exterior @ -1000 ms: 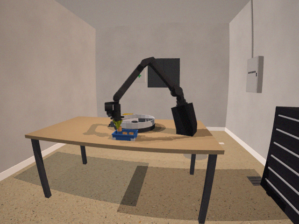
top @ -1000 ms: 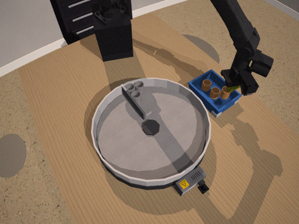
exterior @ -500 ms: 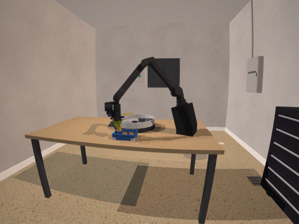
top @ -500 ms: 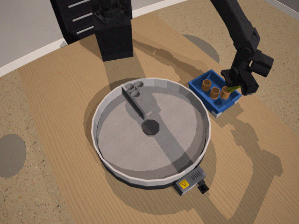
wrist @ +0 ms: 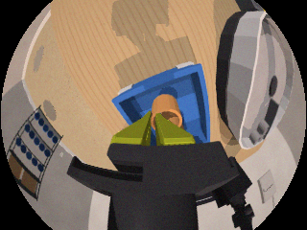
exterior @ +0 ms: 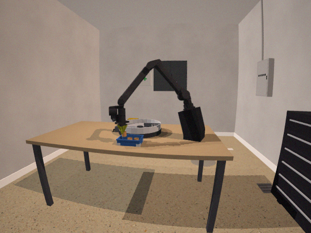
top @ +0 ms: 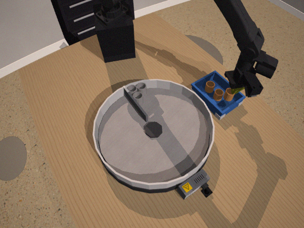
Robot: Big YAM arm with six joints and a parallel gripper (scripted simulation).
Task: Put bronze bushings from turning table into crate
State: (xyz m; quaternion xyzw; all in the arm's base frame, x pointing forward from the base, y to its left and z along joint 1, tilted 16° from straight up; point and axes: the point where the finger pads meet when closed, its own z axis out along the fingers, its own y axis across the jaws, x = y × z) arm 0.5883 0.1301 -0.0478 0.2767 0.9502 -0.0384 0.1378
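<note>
My gripper is shut on the wall of a bronze bushing, one yellow-green finger inside its mouth. It holds this bushing over the blue crate, above the rim in the exterior view. Two other bronze bushings stand in the crate: one and another. Fingers and the held bushing hide them in the wrist view. Three steel bushings, one nearest the hub, stand beside the divider on the turning table.
The turning table's raised white rim stands close beside the crate. A dark divider runs from rim to hub. A grey box with a yellow warning label sits at the rim's near side. The arm's black pedestal stands behind.
</note>
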